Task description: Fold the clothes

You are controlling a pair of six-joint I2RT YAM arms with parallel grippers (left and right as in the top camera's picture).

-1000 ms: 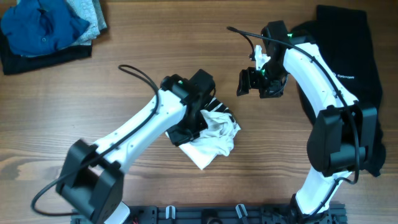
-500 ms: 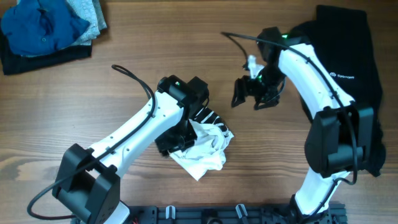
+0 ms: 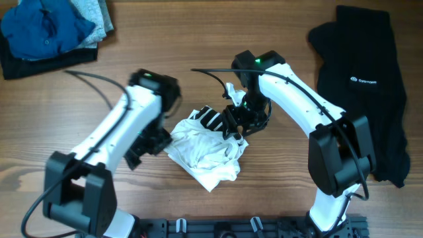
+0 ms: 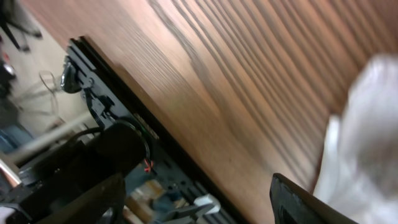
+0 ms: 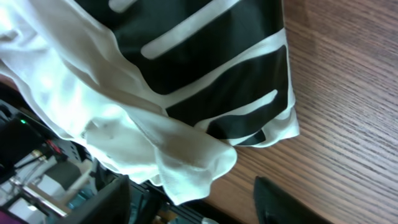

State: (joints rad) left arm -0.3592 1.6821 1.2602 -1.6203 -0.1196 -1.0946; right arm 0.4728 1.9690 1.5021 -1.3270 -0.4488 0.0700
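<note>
The clothes are one crumpled white T-shirt (image 3: 201, 152) in the middle of the table, its black-and-white striped part (image 3: 211, 119) on top at the back. My left gripper (image 3: 147, 142) is just off the shirt's left edge. In the left wrist view it (image 4: 199, 208) is open with only wood between its fingers, and the shirt (image 4: 367, 137) lies to the right. My right gripper (image 3: 239, 124) is above the striped part's right side. The right wrist view shows a white fold (image 5: 193, 171) lying between its spread fingers (image 5: 286, 202), which are not pinching it.
A black garment with a small white logo (image 3: 363, 86) lies along the right side. Folded blue and grey garments (image 3: 46, 30) are stacked at the back left corner. A black rail (image 3: 231, 228) runs along the table's front edge.
The left gripper opened, let go of the shirt and swung left off it. The right arm came left and toward the front, over the striped part, its jaws narrowing.
</note>
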